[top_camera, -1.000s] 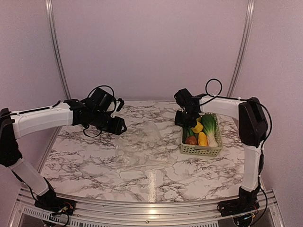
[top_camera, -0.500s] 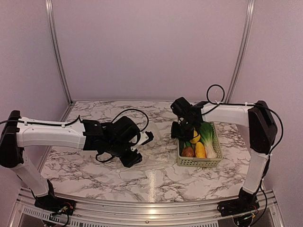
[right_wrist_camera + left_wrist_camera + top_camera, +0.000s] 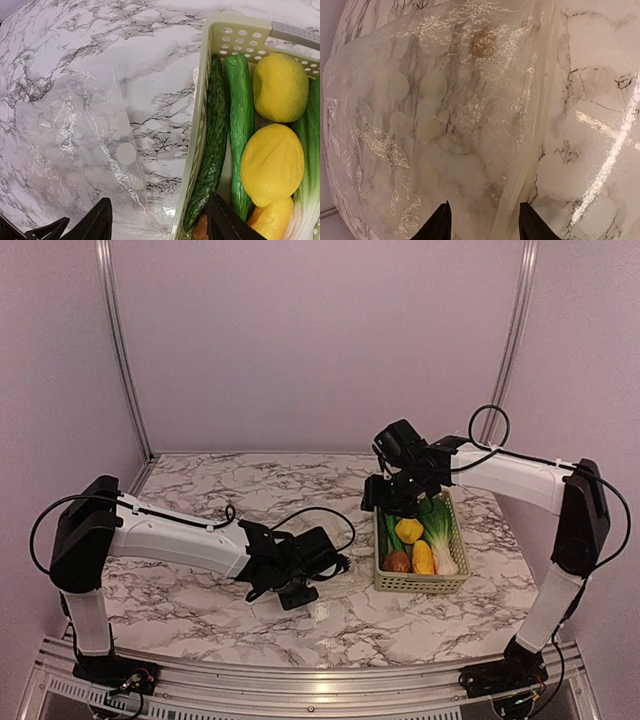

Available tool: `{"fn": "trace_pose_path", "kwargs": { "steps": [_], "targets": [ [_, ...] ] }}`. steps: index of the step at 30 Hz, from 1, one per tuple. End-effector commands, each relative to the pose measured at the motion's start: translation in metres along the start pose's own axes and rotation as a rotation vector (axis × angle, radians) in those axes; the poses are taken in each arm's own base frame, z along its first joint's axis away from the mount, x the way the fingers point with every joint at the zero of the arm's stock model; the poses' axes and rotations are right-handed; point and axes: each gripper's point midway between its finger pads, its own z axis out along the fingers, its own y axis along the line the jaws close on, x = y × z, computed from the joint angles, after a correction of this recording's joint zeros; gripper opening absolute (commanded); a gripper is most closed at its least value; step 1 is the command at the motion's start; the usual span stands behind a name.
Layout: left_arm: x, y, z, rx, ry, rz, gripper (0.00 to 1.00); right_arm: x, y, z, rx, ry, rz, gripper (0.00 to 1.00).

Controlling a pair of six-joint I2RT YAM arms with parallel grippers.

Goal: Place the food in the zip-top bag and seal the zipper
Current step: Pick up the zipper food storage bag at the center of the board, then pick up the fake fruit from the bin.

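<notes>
The zip-top bag lies flat on the marble, clear with faint white dots. Its zipper runs as a pale strip along the front edge. My left gripper hangs low over the bag, open, with the zipper strip between its fingertips. The food sits in the pale green basket: two cucumbers, a lemon, a second yellow piece, an orange piece and bok choy. My right gripper is open and empty, straddling the basket's left wall, above the dark cucumber's end.
The basket stands right of centre, its long side running away from me. The bag lies just left of it. The left arm stretches across the front left of the table. Walls enclose the back and sides.
The left arm swung from the back left down to the bag's front edge. The right gripper went from shut to open and shifted slightly over the basket's near-left side.
</notes>
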Motion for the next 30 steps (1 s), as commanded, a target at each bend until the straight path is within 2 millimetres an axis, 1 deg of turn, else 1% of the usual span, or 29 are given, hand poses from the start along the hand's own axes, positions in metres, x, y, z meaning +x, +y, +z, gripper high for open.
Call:
{"fn": "trace_pose_path", "kwargs": {
  "steps": [1,4,6,9,11,14,15,19,22,25,27,30],
  "targets": [
    [0.000,0.006,0.015,-0.073,0.034,0.067,0.47,-0.013,0.001,-0.012,-0.020,-0.027,-0.012,0.62],
    [-0.004,0.002,0.020,-0.063,0.030,0.066,0.47,-0.016,-0.004,-0.016,-0.018,-0.033,-0.003,0.61],
    [-0.007,0.005,0.023,-0.081,0.029,0.066,0.46,-0.018,-0.008,-0.020,-0.016,-0.039,0.001,0.61],
    [-0.011,0.017,0.025,-0.150,0.030,0.059,0.33,-0.020,-0.012,-0.023,-0.013,-0.043,-0.003,0.61],
    [-0.014,0.025,0.022,-0.186,0.021,0.050,0.19,-0.019,-0.013,-0.024,-0.012,-0.044,-0.013,0.61],
    [-0.017,0.035,0.018,-0.203,0.025,0.022,0.02,-0.021,-0.018,-0.028,-0.001,-0.045,-0.033,0.61],
    [-0.017,0.039,0.015,-0.207,0.025,0.002,0.00,-0.022,-0.022,-0.030,0.008,-0.046,-0.037,0.61],
    [-0.022,0.065,-0.002,-0.193,0.002,-0.145,0.00,-0.024,-0.039,-0.040,0.050,-0.055,-0.065,0.62],
    [-0.027,0.085,-0.023,-0.145,-0.027,-0.287,0.00,-0.020,-0.060,-0.042,0.105,-0.042,-0.086,0.63],
    [-0.029,0.098,-0.044,-0.108,-0.062,-0.411,0.00,-0.012,-0.080,-0.037,0.174,-0.013,-0.126,0.68],
    [-0.028,0.105,-0.056,-0.080,-0.082,-0.484,0.00,-0.005,-0.093,-0.030,0.220,0.024,-0.148,0.68],
    [-0.033,0.110,-0.070,-0.032,-0.120,-0.551,0.00,0.008,-0.103,-0.017,0.252,0.076,-0.175,0.71]
  ]
}}
